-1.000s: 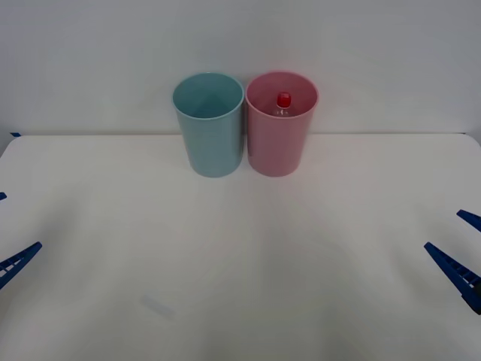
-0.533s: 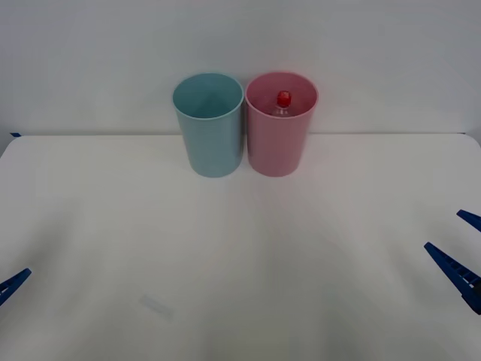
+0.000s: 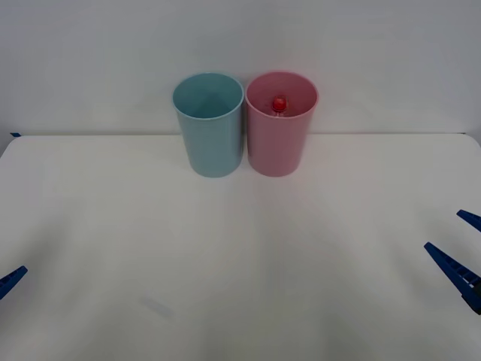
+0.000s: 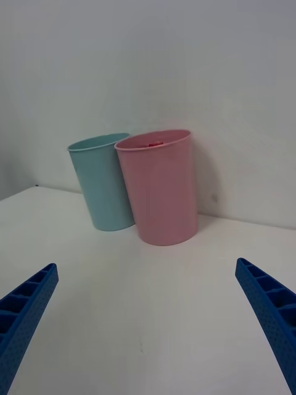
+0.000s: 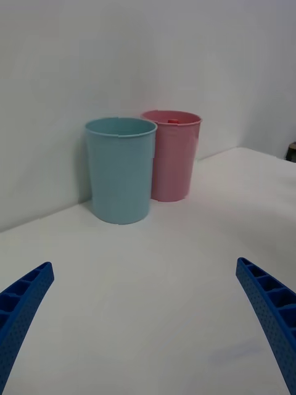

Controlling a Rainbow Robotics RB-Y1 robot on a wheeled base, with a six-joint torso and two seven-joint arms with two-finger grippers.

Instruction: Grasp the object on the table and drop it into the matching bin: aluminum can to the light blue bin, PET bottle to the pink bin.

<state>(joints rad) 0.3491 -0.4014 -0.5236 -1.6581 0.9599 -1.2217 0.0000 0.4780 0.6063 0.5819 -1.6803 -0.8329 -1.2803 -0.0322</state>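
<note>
The PET bottle stands inside the pink bin (image 3: 278,147), with just its red cap (image 3: 279,104) showing below the rim. The light blue bin (image 3: 214,143) stands touching the pink one on its left, at the back of the white table (image 3: 240,256). My right gripper (image 3: 445,230) hovers open at the table's right edge, holding nothing. Of my left gripper, one blue fingertip (image 3: 11,280) shows at the left edge. In the left wrist view the left gripper (image 5: 145,265) is open and empty, facing both bins from a distance. The right gripper (image 4: 147,264) is likewise wide open.
A white wall rises right behind the bins. A faint pale mark (image 3: 156,306) lies on the tabletop near the front left. Open white surface stretches between the grippers and the bins.
My left gripper has drawn back toward the front left edge of the view. The red cap has sunk a little lower inside the pink bin. The right gripper has stayed put.
</note>
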